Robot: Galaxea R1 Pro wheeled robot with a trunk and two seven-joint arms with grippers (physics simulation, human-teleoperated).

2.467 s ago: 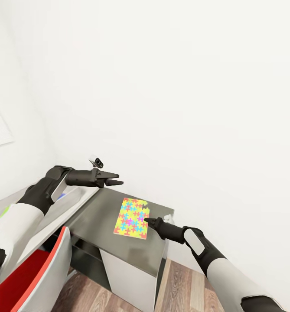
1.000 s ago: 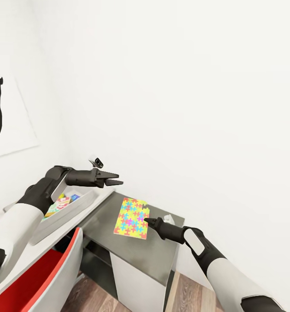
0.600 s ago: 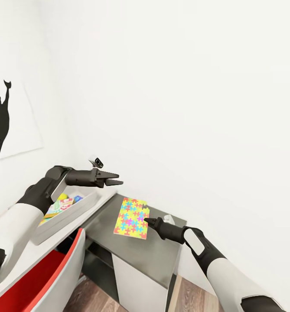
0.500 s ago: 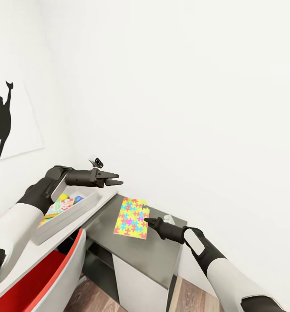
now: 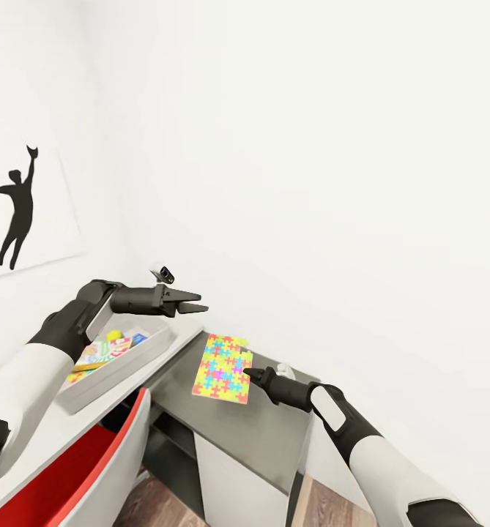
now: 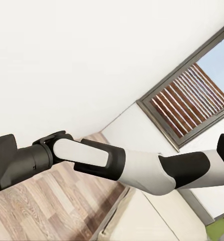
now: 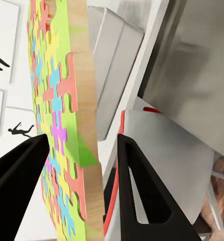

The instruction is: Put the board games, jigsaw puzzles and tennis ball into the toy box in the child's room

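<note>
My right gripper (image 5: 249, 374) is shut on the edge of a jigsaw puzzle (image 5: 222, 368), a thin square board of multicoloured patches, held in the air over the dark grey desk (image 5: 245, 428). In the right wrist view the puzzle (image 7: 62, 125) stands between the two black fingers (image 7: 134, 186). The toy box (image 5: 120, 369) sits on the pale table (image 5: 47, 439) to the left, holding the tennis ball (image 5: 114, 336) and colourful game boxes (image 5: 98, 353). My left gripper (image 5: 199, 303) hovers open and empty above the toy box's right end.
A red and white chair (image 5: 76, 468) stands in front of the table. A black sports-silhouette picture (image 5: 17, 212) hangs on the left wall. White walls close the corner behind both desks. Wood-plank floor (image 5: 332, 509) shows beside the dark desk.
The whole view has swung, bringing the toy box and wall picture further into sight. Both arms hold the same pose, the puzzle still in the right gripper.
</note>
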